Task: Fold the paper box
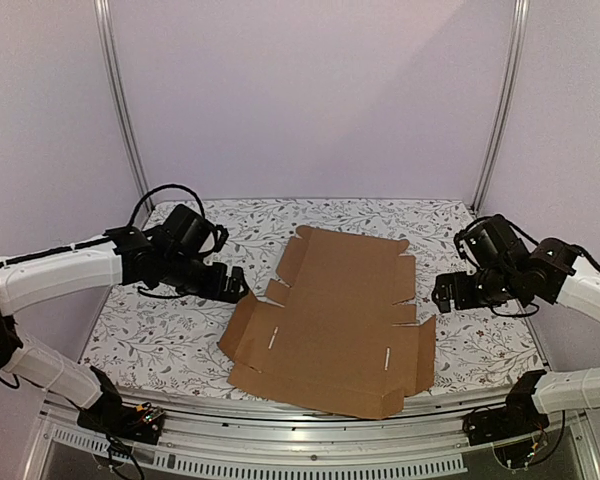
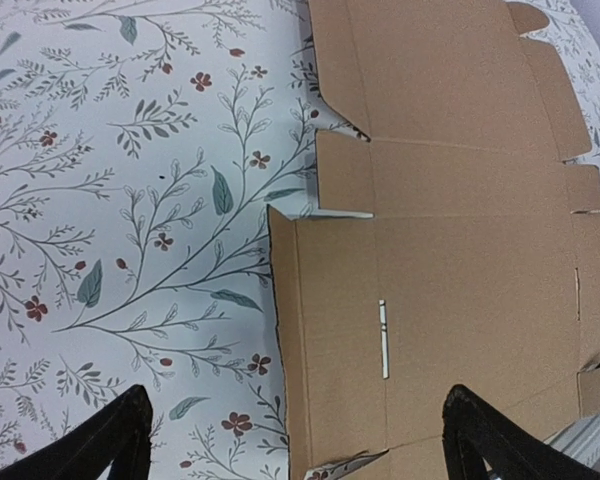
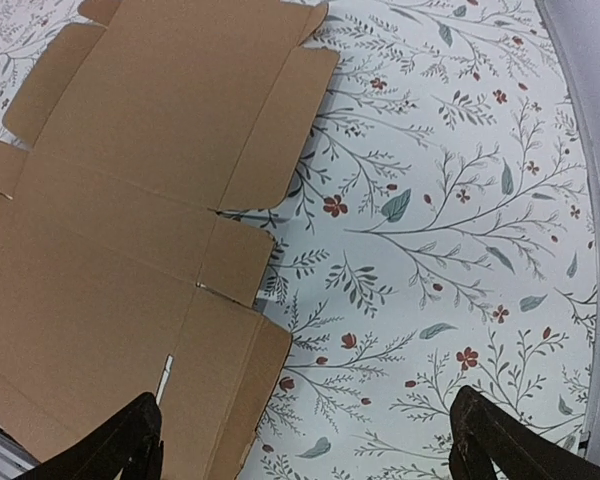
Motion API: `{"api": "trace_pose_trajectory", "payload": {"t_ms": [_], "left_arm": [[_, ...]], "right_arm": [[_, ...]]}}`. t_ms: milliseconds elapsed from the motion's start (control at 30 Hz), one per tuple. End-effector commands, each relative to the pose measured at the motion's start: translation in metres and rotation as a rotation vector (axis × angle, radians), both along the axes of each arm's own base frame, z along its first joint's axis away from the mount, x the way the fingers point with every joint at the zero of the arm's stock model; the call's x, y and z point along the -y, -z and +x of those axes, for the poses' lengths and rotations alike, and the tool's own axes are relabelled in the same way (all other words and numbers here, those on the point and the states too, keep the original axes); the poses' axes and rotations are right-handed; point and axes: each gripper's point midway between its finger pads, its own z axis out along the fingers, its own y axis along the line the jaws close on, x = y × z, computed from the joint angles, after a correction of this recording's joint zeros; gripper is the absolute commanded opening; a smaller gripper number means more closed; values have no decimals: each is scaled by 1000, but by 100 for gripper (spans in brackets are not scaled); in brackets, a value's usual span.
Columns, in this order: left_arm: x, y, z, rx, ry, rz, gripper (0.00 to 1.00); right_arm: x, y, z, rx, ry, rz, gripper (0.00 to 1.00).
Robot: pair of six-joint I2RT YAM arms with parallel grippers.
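The paper box (image 1: 335, 320) lies flat, unfolded, flaps spread, on the floral cloth (image 1: 170, 335). My left claw (image 2: 295, 435) and right claw (image 3: 305, 435) hover spread wide, gripping nothing.

The top view looks down and forward from high behind the near edge, covering the whole table (image 1: 160, 320); each wrist view looks steeply down from nearer, over its own side; all three share the paper box (image 1: 340, 320), each wrist seeing its nearer flaps.
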Motion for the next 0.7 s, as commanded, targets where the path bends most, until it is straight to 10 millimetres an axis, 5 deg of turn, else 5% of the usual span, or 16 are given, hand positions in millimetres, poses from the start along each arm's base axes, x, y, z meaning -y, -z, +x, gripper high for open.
{"api": "trace_pose_trajectory", "payload": {"t_ms": [0, 233, 667], "left_arm": [[6, 15, -10, -49, 21, 21, 100], [7, 15, -8, -36, 18, 28, 99], [-4, -16, -10, 43, 4, 8, 99]], "right_arm": [[-12, 44, -30, -205, -3, 75, 98], [-20, 83, -55, -341, 25, 163, 91], [-25, 99, -53, -372, 42, 174, 67]]}}
